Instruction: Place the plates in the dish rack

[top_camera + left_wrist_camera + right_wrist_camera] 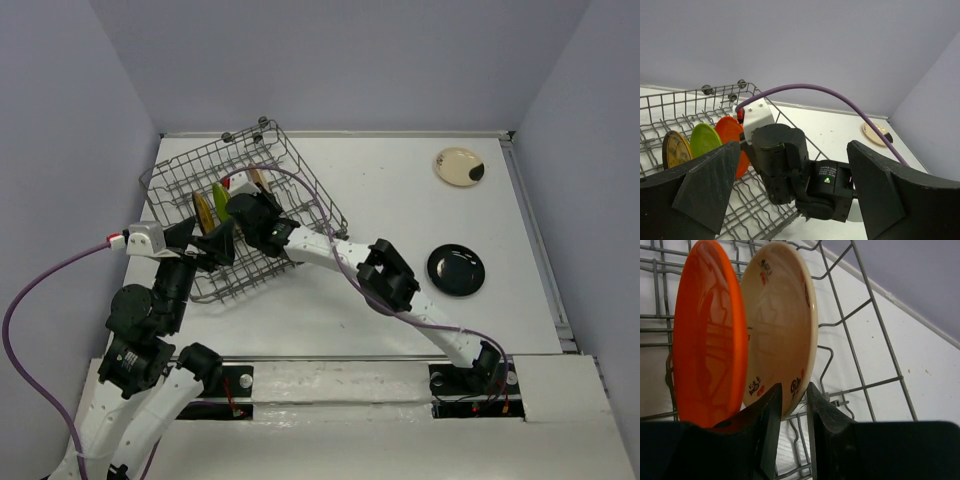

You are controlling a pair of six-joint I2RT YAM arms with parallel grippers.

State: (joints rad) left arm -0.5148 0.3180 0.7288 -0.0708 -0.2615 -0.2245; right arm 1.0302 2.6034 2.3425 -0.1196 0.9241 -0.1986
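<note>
A white table (pixel 400 320) is enclosed by pale lilac walls, with both arms bolted at its near edge. Nearest, on the left, the left gripper (pixel 793 150) is held over the near part of the dish rack (pixel 300 165), its jaws spread fully wide with nothing between them. Just beyond, inside the rack, the right gripper (pixel 794 392) is set astride the lower rim of a cream plate (pixel 780 325). Its jaws are only narrowly parted, and it cannot be told whether the rim is pinched or merely flanked. That plate is stood on edge among the tines, just beside the orange plate (pixel 710 340), with the lime green plate (pixel 705 140) and the dark gold plate (pixel 674 149) lined up past it. The step in hand is judged to be the seating and release of this fourth plate. Farther right, the black plate (pixel 456 269) lies flat on the table, and at the far right lies the other cream plate (pixel 458 167). A fuller opening and a straight withdrawal clear of the orange plate are called for next, before the black plate is fetched.
</note>
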